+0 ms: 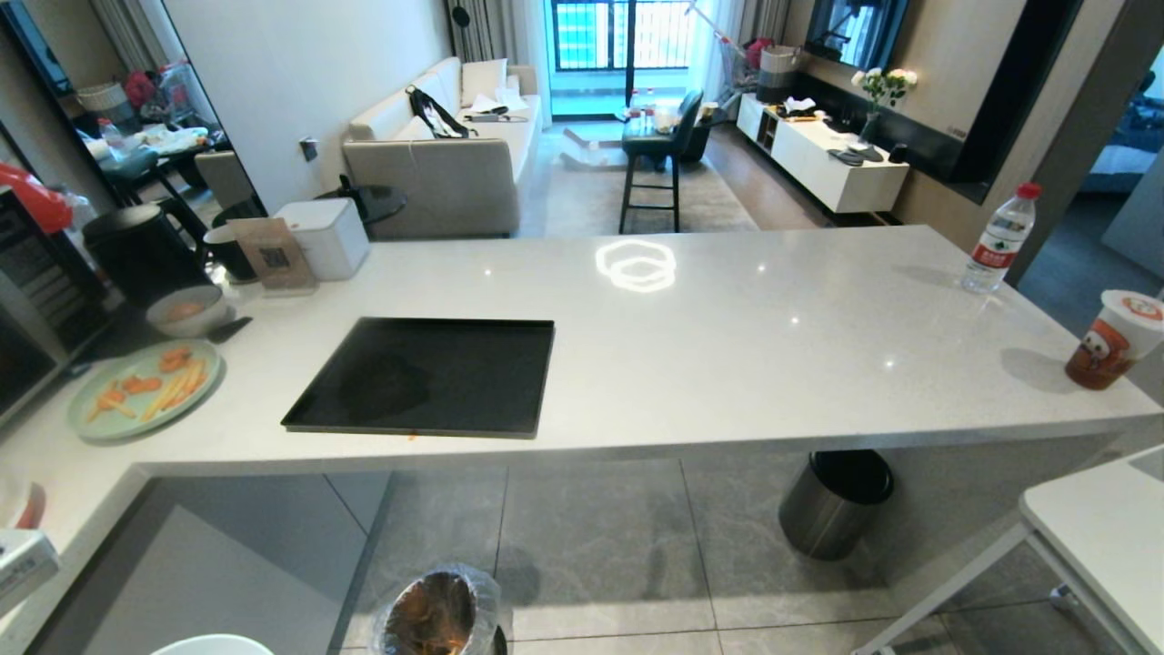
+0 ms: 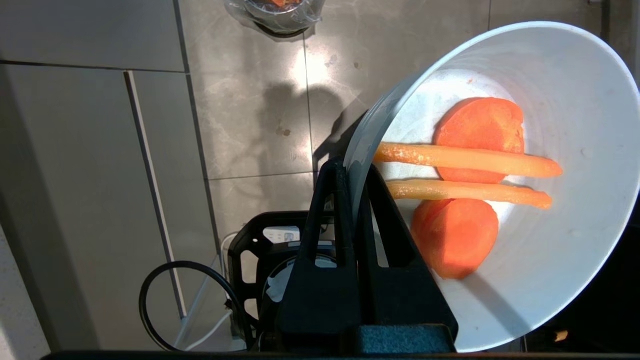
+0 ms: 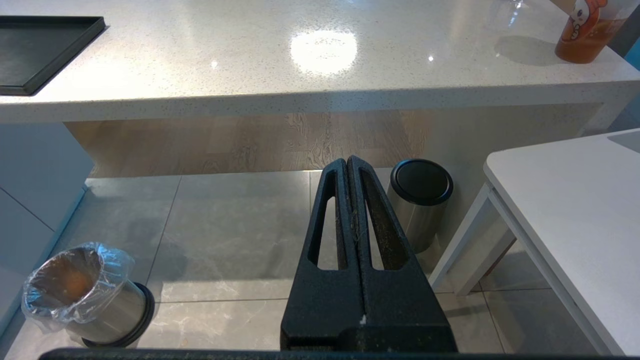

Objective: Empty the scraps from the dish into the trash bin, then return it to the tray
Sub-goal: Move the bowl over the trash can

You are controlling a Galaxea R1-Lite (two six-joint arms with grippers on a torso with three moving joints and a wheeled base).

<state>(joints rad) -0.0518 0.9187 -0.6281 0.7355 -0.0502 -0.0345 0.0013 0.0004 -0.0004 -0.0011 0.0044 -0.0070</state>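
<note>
My left gripper (image 2: 352, 167) is shut on the rim of the dish (image 2: 575, 90), a white glossy bowl held tilted above the grey floor tiles. The scraps (image 2: 465, 160) lie inside it: two orange slices and two pale sticks. The trash bin (image 2: 275, 12), with its crinkled clear liner, stands on the floor ahead of the dish, not under it. In the head view the bin (image 1: 441, 614) is at the bottom edge, with the dish's white rim (image 1: 214, 644) to its left. The black tray (image 1: 418, 375) lies bare on the counter. My right gripper (image 3: 348, 162) hangs shut and holds nothing.
On the counter's left are a pale-green plate (image 1: 144, 387) with orange and yellow pieces and a greyish-white bowl (image 1: 186, 311). A dark-grey bin (image 1: 832, 500) stands under the counter. A bottle (image 1: 1000, 238) and a cup (image 1: 1117, 338) are at the far right. A white side table (image 3: 575, 210) stands to the right.
</note>
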